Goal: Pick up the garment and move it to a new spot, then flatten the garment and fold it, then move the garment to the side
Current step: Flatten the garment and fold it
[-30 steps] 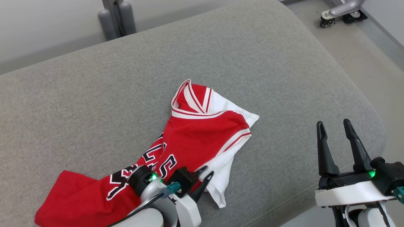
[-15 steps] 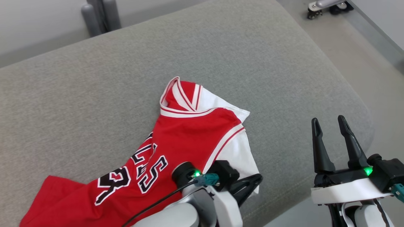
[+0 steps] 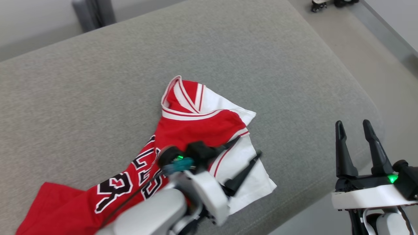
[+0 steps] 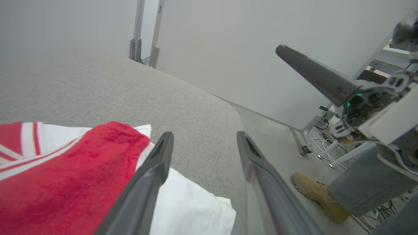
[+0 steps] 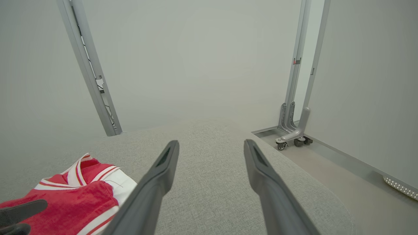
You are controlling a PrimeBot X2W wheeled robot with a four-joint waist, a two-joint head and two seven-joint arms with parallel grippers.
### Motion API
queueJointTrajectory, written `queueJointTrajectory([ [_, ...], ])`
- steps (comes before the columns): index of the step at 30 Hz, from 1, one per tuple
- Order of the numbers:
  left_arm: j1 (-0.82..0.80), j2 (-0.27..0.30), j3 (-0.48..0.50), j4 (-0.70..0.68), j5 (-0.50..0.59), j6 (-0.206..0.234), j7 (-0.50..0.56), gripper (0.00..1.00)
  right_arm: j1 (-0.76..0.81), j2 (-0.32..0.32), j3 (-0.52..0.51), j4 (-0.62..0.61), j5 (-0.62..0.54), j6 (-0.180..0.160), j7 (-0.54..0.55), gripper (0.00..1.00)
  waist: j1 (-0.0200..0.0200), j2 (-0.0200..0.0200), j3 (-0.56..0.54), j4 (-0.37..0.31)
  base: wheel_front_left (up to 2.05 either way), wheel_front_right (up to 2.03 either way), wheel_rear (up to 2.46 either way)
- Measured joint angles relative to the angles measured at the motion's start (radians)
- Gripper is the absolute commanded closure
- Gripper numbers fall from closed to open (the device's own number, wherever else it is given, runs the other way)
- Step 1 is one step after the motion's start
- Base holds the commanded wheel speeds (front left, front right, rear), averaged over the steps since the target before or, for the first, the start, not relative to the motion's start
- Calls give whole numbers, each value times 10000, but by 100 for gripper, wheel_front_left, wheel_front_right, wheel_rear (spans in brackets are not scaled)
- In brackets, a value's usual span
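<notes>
— At lower centre of the head view, item one?
— Garment (image 3: 202,125): red and white, black lettering, crumpled on the grey cushion (image 3: 98,81), running to the lower left corner.
— Left gripper (image 3: 249,146)?
— Over the garment's white part, fingers spread wide, nothing between them. Contact with the cloth cannot be told.
— Right gripper (image 3: 353,122)?
— Lower right, well apart from the garment, fingers spread, empty.
— Other?
— One tan shoe (image 4: 318,195) on the floor (image 4: 271,140), lower right of the left wrist view.

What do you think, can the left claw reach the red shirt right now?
Probably yes. The left gripper is open over the garment, fingers spread above its white part, with nothing in between that I can see.
</notes>
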Motion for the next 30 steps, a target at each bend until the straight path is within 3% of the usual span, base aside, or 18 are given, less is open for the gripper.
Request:
queueJointTrajectory([
  [4,226,1152,690,-959,424,792,-802,0,70,10,-228,-176,-453,0,-2,0,0,0,-309,390,0,0,0],
  [9,1784,2525,1988,-2583,732,2313,-1214,0,217,12,-548,-506,-1062,0,0,0,0,0,-875,1029,0,0,0],
  [13,3506,2824,3507,-3791,1112,3256,-1254,0,423,2,-692,-708,-1507,0,-2,0,0,0,-1313,1727,0,0,0],
  [16,4921,2813,4539,-4071,1781,3568,-1254,0,589,12,-640,-669,-1776,2,-2,0,0,0,-1629,2272,0,0,0],
  [20,6805,2040,6268,-4031,2811,3354,-1254,0,1175,4,-675,-385,-2077,0,0,0,0,0,-2060,3227,0,0,0],
  [22,7105,1852,6583,-3960,3039,3237,-1254,0,1286,10,-675,-307,-2113,0,0,0,0,0,-2138,3416,0,0,0],
  [30,8888,656,8834,-3574,4362,1971,-1252,0,2127,12,-706,-105,-2117,0,0,0,-1,0,-2697,4610,0,0,0],
])
